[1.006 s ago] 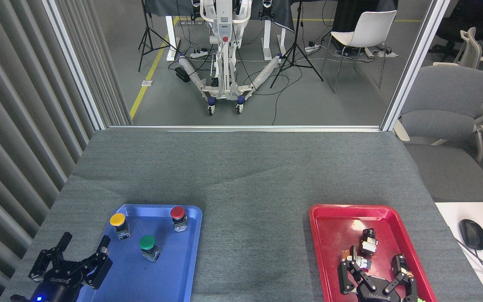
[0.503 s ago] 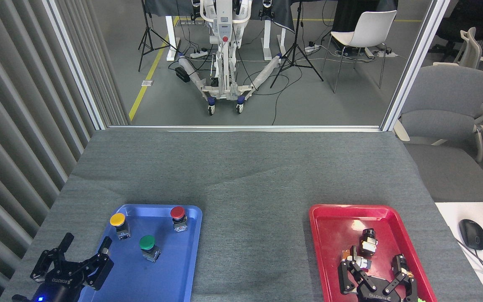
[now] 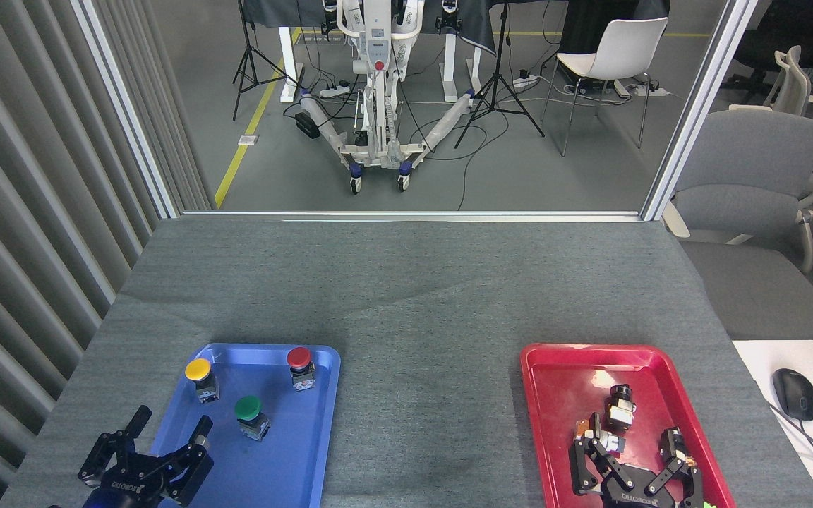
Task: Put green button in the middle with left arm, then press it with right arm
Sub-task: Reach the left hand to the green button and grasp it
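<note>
The green button [image 3: 248,415] stands upright in the blue tray [image 3: 311,466], nearer the robot than the yellow button [image 3: 200,377] and the red button [image 3: 300,366], and apart from both. The left gripper [image 3: 159,441] hovers at the tray's near left corner, fingers spread and holding nothing, short of the green button and to its left. The right gripper [image 3: 632,451] sits low over the red tray [image 3: 555,395], fingers apart and empty, just beside some small dark parts [image 3: 619,403] lying there. The middle [image 3: 428,395] of the grey cloth between the trays is where the button must go — not yet done. The button looks rigid, compact and fairly light, with a smooth rounded cap that would likely slip under the fingers; the squared grey-and-black block beneath offers flat sides, so that seems the better place to pinch — low, keeping it upright for the press.
</note>
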Available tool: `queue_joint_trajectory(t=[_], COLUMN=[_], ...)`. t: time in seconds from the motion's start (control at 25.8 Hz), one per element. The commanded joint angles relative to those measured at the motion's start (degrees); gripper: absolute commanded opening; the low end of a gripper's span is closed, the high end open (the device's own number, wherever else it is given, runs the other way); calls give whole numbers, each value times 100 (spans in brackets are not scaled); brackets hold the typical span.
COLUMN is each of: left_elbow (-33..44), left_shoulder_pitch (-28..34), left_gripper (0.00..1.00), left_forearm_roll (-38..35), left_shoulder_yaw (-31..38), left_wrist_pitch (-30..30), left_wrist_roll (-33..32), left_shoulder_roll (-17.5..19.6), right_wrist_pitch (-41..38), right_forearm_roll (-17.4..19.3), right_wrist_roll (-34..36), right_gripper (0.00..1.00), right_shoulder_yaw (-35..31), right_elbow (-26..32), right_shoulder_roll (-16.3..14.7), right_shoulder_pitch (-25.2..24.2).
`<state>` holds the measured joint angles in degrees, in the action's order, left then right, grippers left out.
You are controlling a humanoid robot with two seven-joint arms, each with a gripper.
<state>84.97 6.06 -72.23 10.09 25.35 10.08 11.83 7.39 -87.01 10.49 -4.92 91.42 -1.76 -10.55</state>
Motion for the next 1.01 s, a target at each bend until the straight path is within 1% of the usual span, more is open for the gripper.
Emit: queue_joint_trajectory(t=[0.0,0.12,0.27,0.35,0.74,0.97], left_elbow=[-129,-446,-613,-797,-1905,-2177], left_shoulder_pitch=[-35,-193,-430,-536,-1089,-1353], left_gripper=[100,100,100,100,100,100], left_forearm_roll=[-45,-177,-1135,-1346,-1355,-1311], left_shoulder_yaw=[-244,-587,-991,-1114,-1193,-1184], left_wrist_pitch=[14,14,58,67,58,58], left_wrist_roll=[64,64,55,55,73,73], left_shoulder_roll=[12,48,48,21,13,21], right_wrist_pitch=[-1,-1,-1,-1,-9,-9], right_forearm_roll=[0,0,0,0,9,9], right_wrist_roll=[14,14,14,14,14,14], right_gripper=[100,100,100,100,100,100], right_shoulder_yaw=[0,0,0,9,9,0], right_elbow=[-1,-1,-1,8,-1,-1], right_shoulder_roll=[-9,0,0,0,-9,-17], right_shoulder_pitch=[0,9,9,0,0,9])
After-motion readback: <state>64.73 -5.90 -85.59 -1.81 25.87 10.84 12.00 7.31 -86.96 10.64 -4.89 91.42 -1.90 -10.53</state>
